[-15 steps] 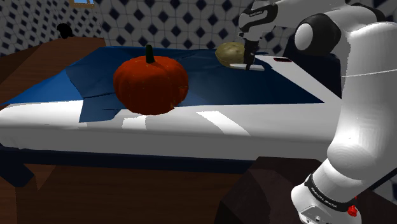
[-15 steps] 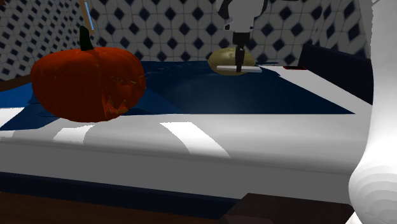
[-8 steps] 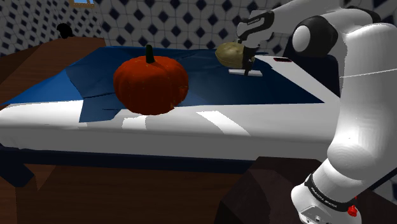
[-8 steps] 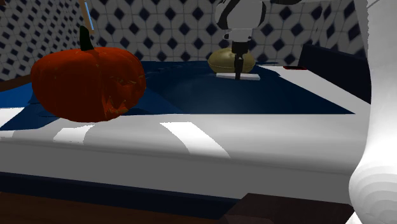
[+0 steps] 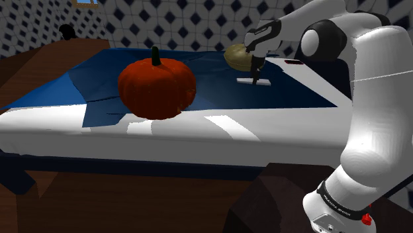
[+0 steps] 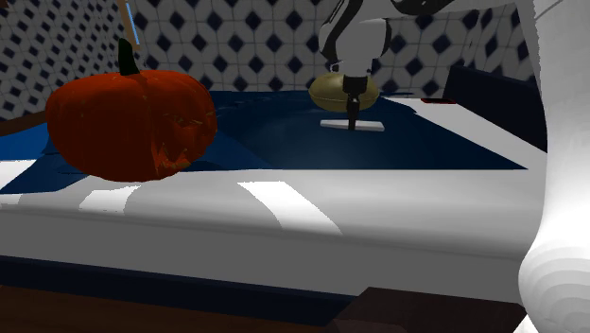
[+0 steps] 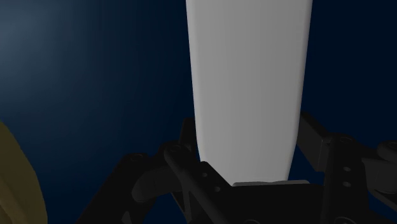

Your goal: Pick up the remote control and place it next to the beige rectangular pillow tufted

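Note:
The remote control is drawn as a flat pale grey slab. My black gripper points straight down and is shut on it. In the wrist view the slab runs out from between the gripper's fingers, which clasp its sides over dark blue cloth. The beige rounded pillow lies just behind the remote, with a small gap between them. A corner of the pillow shows beside the gripper. Whether the remote touches the cloth I cannot tell.
A large orange-red pumpkin sits on the blue cover toward the shoulder view's left. The bed's white edge runs along the front. A patterned wall stands behind, and a small red thing lies beside the pillow.
The gripper has carried the remote away from the pillow's front, toward the near edge of the bed and lower in both exterior views. The fingers stay closed on it.

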Action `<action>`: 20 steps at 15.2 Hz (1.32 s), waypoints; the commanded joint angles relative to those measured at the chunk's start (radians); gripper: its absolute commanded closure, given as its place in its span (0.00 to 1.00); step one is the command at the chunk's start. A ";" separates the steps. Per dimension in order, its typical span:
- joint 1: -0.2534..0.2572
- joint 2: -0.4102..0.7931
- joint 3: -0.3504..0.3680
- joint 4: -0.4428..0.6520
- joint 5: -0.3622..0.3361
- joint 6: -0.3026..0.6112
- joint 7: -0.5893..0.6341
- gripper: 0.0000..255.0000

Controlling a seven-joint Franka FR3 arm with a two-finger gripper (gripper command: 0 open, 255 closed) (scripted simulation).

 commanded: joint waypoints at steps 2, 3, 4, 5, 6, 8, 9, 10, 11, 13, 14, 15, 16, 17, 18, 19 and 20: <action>0.000 0.002 0.001 -0.012 0.001 0.015 -0.002 1.00; 0.000 0.002 0.001 -0.012 0.001 0.015 -0.002 1.00; 0.000 0.002 0.001 -0.012 0.001 0.015 -0.002 1.00; 0.000 0.002 0.001 -0.012 0.001 0.015 -0.002 1.00; 0.000 0.002 0.001 -0.012 0.001 0.015 -0.002 1.00; 0.000 0.002 0.001 -0.012 0.001 0.015 -0.002 1.00; 0.000 0.002 0.001 -0.012 0.001 0.015 -0.002 0.00; 0.000 0.002 0.001 -0.012 0.001 0.015 -0.002 0.00; 0.000 0.002 0.001 -0.012 0.001 0.015 -0.002 0.00; 0.000 0.002 0.001 -0.012 0.001 0.015 -0.002 0.00; 0.000 0.002 0.001 -0.012 0.001 0.015 -0.002 0.00; 0.000 -0.010 -0.002 0.003 -0.002 -0.012 0.000 0.00; 0.001 -0.021 -0.004 0.019 -0.006 -0.039 0.002 0.00; 0.001 -0.031 -0.006 0.037 -0.009 -0.067 0.005 0.00; 0.000 -0.038 -0.007 0.053 -0.011 -0.089 0.006 0.00; 0.000 -0.038 -0.007 0.053 -0.011 -0.089 0.006 0.00; 0.000 -0.038 -0.007 0.053 -0.011 -0.089 0.006 0.00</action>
